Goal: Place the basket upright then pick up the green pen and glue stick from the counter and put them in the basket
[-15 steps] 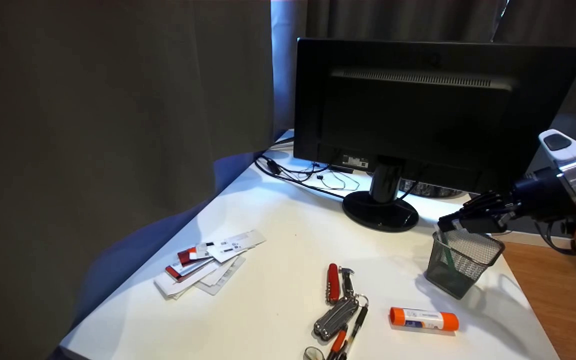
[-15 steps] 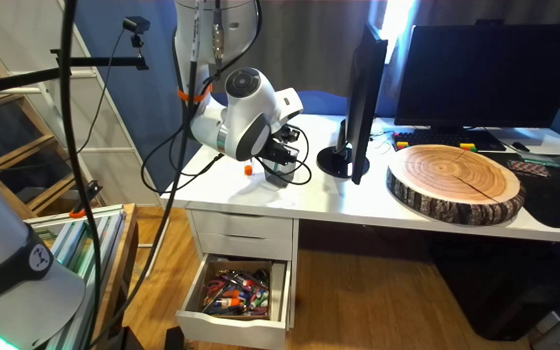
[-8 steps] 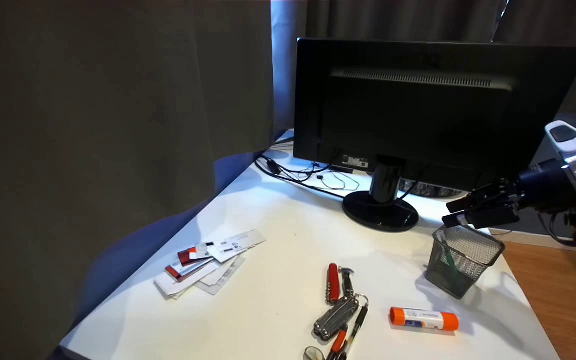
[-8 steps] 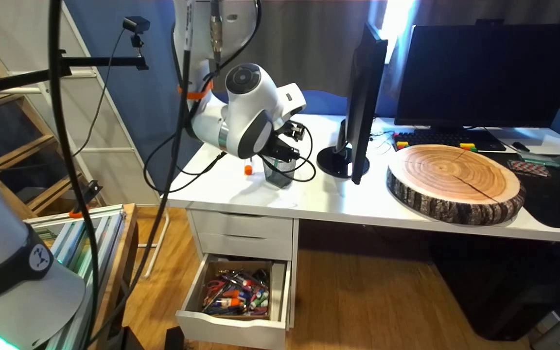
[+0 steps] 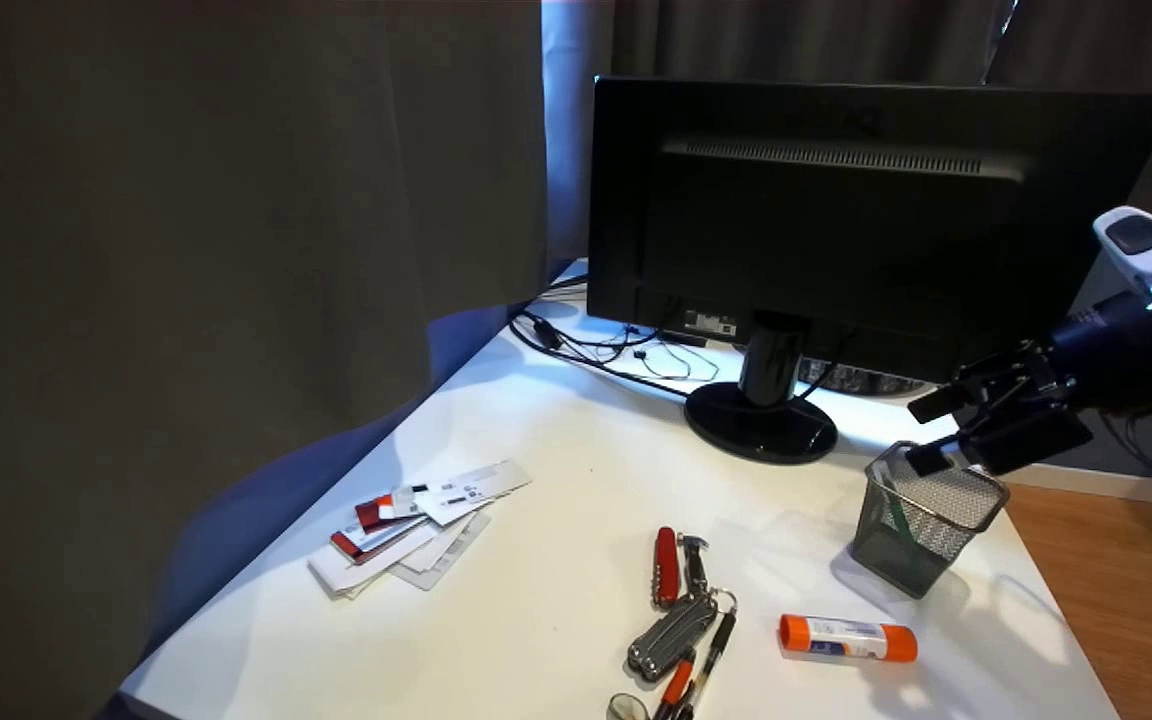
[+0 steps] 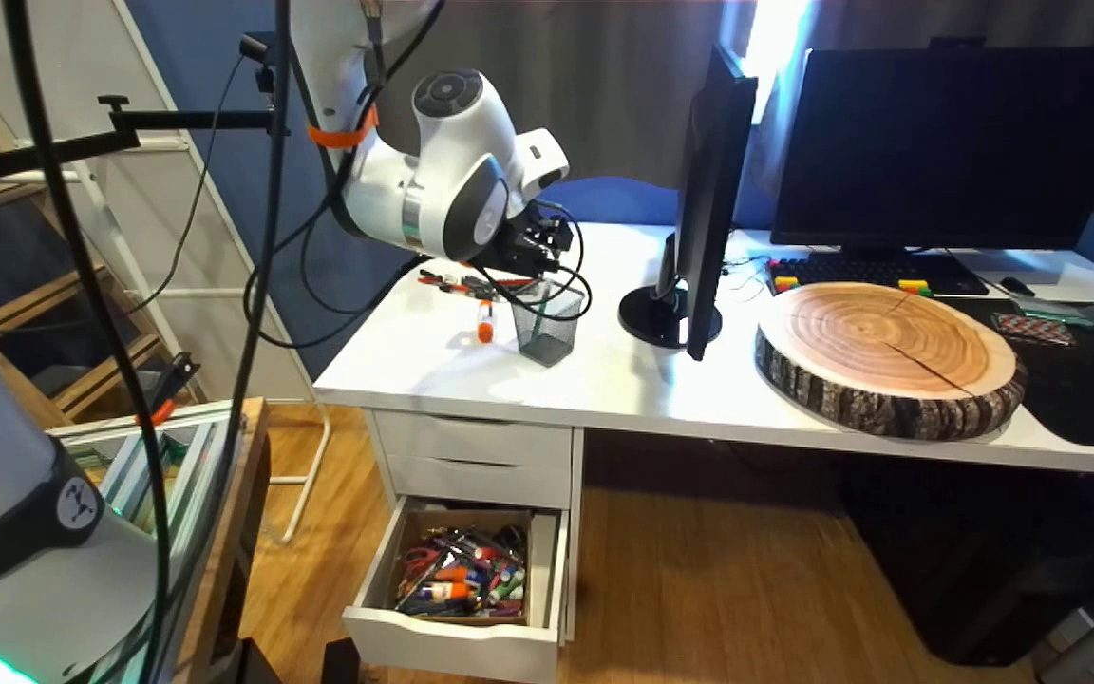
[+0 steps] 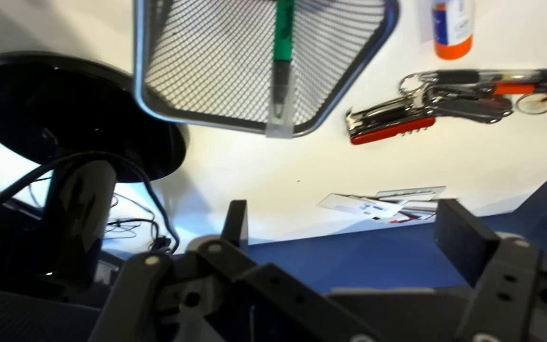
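1. Far left in an exterior view, a loose pile of printed cards (image 5: 416, 530) lies across the white counter (image 5: 556, 560).
2. Sliding right, there's a red pocketknife (image 5: 666, 568), with the round black monitor base (image 5: 761, 435) farther back.
3. And here's the glue stick (image 5: 848, 638), flat on its side on the counter, near the basket (image 5: 931, 530)!
4. That basket stands upright, and the green pen (image 7: 283, 38) leans inside it, clear end up at the rim!
5. Far right, the tool (image 5: 934, 432) hangs up by that rim, jaws spread wide apart!
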Controlling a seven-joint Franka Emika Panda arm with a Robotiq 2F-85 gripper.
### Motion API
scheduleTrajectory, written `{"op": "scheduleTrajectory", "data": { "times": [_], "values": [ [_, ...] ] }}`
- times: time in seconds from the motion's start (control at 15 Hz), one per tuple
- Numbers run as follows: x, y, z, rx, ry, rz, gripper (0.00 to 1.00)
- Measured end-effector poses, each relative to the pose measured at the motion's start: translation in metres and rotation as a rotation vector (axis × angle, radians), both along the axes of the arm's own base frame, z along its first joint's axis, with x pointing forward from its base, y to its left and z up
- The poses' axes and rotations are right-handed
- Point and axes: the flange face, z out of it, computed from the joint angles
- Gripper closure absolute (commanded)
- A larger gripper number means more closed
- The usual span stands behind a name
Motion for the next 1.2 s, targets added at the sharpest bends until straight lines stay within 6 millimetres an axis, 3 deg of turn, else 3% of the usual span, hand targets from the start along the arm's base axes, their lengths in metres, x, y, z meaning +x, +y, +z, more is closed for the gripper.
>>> {"op": "scheduleTrajectory", "data": {
  "times": [0.27, 0.47, 0.87, 1.2],
  "values": [
    [-0.03, 0.039, 0.002, -0.133, 0.082, 0.104, 0.0],
    [-0.044, 0.055, -0.005, -0.234, 0.139, 0.148, 0.0],
    [-0.049, 0.077, -0.025, -0.394, 0.19, 0.252, 0.0],
    [-0.039, 0.088, -0.047, -0.439, 0.205, 0.33, 0.0]
  ]
}}
